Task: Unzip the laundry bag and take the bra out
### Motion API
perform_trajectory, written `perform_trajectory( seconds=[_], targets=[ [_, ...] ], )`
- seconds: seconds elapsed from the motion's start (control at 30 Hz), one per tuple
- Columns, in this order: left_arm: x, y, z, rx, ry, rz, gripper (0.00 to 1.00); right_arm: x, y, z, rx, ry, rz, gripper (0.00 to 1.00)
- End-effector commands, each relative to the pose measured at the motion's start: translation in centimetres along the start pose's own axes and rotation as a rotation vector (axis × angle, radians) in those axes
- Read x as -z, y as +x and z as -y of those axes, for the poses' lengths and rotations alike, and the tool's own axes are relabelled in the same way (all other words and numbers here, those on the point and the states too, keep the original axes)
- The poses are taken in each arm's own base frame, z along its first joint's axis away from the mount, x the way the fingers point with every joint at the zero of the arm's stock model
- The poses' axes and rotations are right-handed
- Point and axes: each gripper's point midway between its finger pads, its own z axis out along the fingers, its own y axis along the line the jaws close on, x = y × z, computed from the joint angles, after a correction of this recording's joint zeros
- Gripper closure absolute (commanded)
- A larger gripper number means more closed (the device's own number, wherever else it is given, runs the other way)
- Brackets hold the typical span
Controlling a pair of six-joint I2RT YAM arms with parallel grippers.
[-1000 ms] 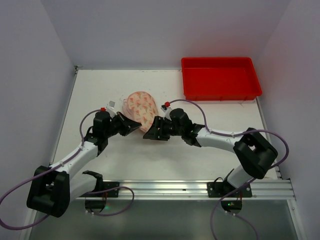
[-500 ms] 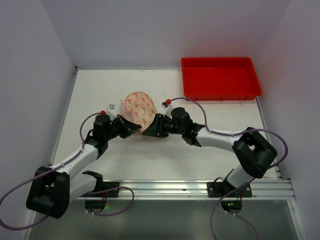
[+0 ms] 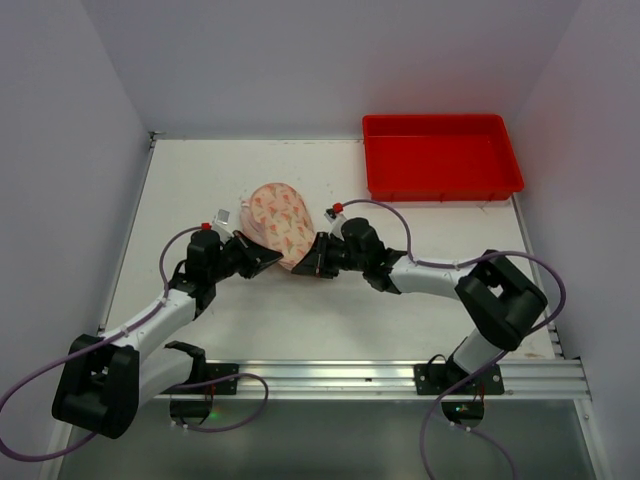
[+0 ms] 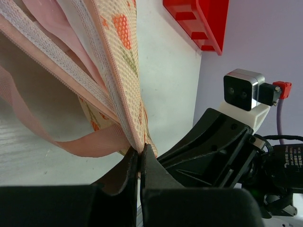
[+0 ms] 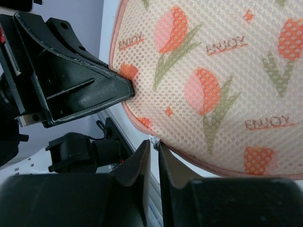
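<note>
A white counter (image 3: 200,190) is carrying a red tray (image 3: 445,190) at its 1 o'clock corner. The laundry bag (image 3: 278,215), cream mesh with red-pink print and pink trim, is sitting near the counter's middle, well apart from the tray. The left jaws are pinching the bag's trim at its 7 o'clock edge. The right jaws, nearly pressed together, are meeting the trim at 5 o'clock; I cannot tell whether they are gripping it.

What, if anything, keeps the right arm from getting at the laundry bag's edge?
Probably nothing, yes: the right fingers sit at the pink edge of the laundry bag, nothing between. The left fingers pinch that edge close by, not blocking.
</note>
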Motion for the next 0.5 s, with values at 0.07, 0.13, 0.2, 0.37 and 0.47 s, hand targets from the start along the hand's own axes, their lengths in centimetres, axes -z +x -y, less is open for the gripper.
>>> perform_trajectory(
  seconds=[0.07, 0.13, 0.2, 0.37, 0.47],
  targets=[
    [0.3, 0.0, 2.5, -0.034, 0.090, -0.005, 1.00, -0.5, -1.6, 0.7, 0.025, 0.024, 0.063, 0.98],
    [0.3, 0.0, 2.5, -0.038, 0.086, -0.008, 1.00, -0.4, -1.5, 0.9, 0.044, 0.038, 0.061, 1.00],
    [0.2, -0.3, 2.7, -0.042, 0.085, -0.007, 1.00, 0.0, -1.4, 1.5, 0.057, 0.076, 0.058, 1.00],
    [0.0, -2.0, 2.9, -0.080, 0.077, -0.020, 1.00, 2.7, -1.5, 5.3, 0.108, 0.260, 0.000, 1.00],
    [0.3, -2.9, 3.6, -0.142, 0.074, -0.049, 1.00, 4.8, -1.7, 8.1, 0.115, 0.359, -0.047, 1.00]
  ],
)
